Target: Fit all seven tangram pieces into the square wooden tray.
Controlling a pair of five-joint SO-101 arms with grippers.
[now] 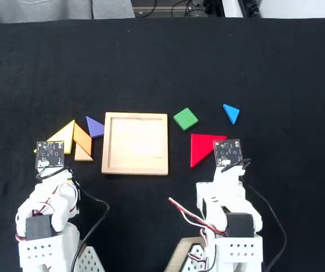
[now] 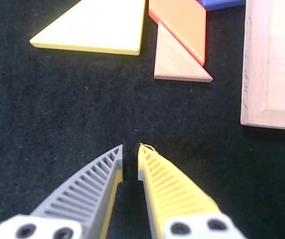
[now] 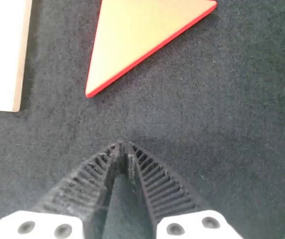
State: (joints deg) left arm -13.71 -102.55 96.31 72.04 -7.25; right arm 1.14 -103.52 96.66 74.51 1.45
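Observation:
The square wooden tray lies empty at the table's middle; its corner and edge show in the wrist views. Left of it sit a yellow triangle, an orange piece, a plain wooden triangle and a purple triangle. To the tray's right lie a green square, a small blue triangle and a big red triangle. My left gripper is slightly open, just short of the wooden triangle. My right gripper is shut, just short of the red triangle.
Black cloth covers the whole table. Both arm bases stand at the near edge, with cables trailing between them. Wide free cloth lies beyond the pieces toward the far edge.

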